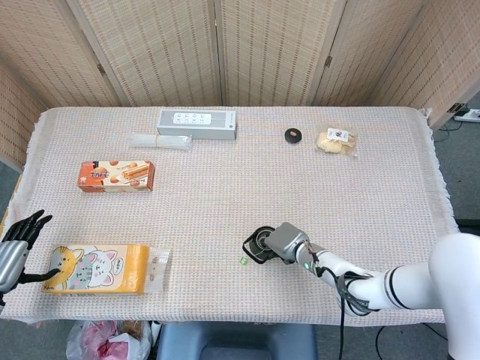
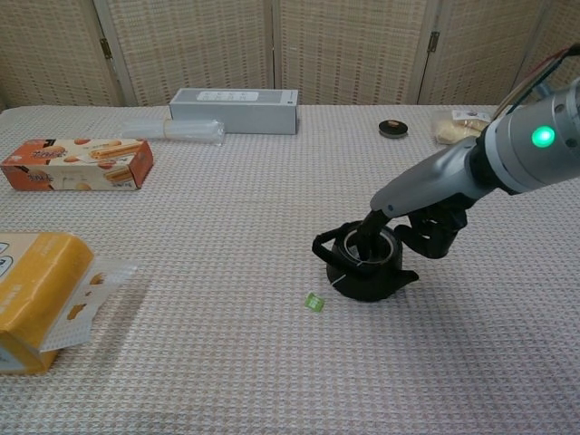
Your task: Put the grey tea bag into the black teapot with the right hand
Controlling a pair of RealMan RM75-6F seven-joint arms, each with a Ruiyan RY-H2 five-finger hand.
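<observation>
Inside the black teapot (image 2: 364, 268), grey tea bag (image 2: 372, 256) under right robot hand (image 2: 426, 228), grip unclear.

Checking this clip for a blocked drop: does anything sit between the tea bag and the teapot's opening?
Nothing visible does. The right hand reaches into the open mouth of the teapot, which has no lid on. The tea bag itself is hidden there; only its green tag lies outside on the cloth.
</observation>
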